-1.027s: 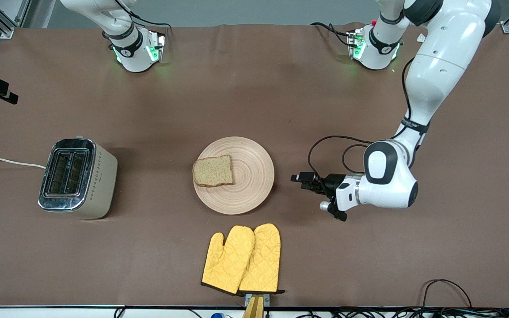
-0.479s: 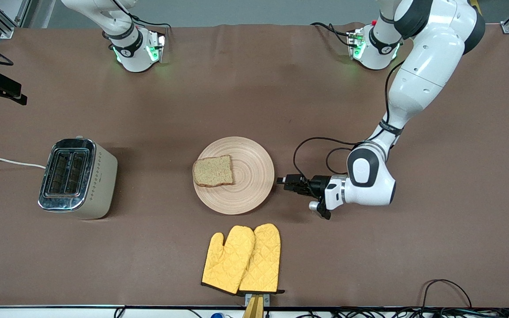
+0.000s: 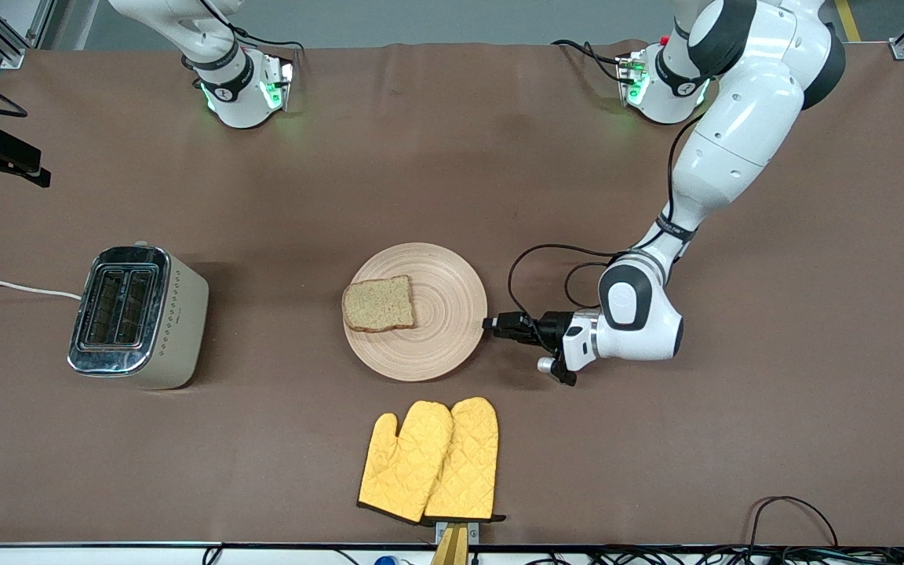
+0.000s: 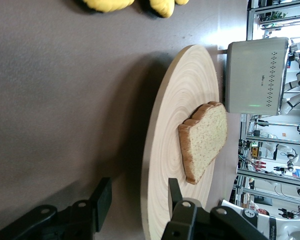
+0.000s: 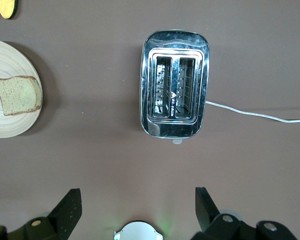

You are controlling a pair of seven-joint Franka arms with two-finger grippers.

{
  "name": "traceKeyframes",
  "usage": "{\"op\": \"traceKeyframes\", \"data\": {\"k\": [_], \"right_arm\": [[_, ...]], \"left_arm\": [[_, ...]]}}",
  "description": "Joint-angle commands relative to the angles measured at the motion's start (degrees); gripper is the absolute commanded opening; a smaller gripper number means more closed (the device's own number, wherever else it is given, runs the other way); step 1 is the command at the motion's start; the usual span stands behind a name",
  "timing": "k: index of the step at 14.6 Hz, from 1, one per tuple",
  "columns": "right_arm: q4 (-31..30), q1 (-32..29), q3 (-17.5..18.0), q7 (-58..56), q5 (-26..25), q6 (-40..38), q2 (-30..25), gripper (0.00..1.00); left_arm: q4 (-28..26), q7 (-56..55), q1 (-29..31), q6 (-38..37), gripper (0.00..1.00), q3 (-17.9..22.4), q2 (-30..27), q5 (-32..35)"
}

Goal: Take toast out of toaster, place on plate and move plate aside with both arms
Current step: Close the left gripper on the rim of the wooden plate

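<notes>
The toast (image 3: pixel 378 304) lies flat on the wooden plate (image 3: pixel 444 314), on the half toward the right arm's end. My left gripper (image 3: pixel 490 323) is low at the plate's rim on the left arm's side. In the left wrist view the left gripper (image 4: pixel 139 184) is open and straddles the rim of the plate (image 4: pixel 185 100): one finger is over the top face, the other beside the edge, with gaps showing. The toast (image 4: pixel 205 137) lies farther in. My right gripper (image 5: pixel 137 200) hangs open and empty high over the table, looking down on the toaster (image 5: pixel 175 90).
A steel toaster (image 3: pixel 138 314) with two empty slots stands toward the right arm's end, its white cord (image 3: pixel 12 286) running off the table edge. A pair of yellow oven mitts (image 3: pixel 430 459) lies nearer to the front camera than the plate.
The left arm has slid toward the plate until its gripper reached the rim, and its jaws have narrowed. Plate and toast have not moved.
</notes>
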Motion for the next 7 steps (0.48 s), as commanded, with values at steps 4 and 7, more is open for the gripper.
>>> {"op": "traceKeyframes", "data": {"k": [4,7], "right_arm": [[-1.6,-0.9,0.1,-0.4,-1.3,0.5,-0.5,1.0],[-1.8,-0.8,0.1,-0.4,-0.9,0.5,-0.5,1.0]], "left_arm": [[0.3,0.5,-1.2,0.6,0.45,-0.2,0.4,-2.2],[0.3,0.4,-2.0,0.6,0.43,-0.2,0.5,-3.7]]}}
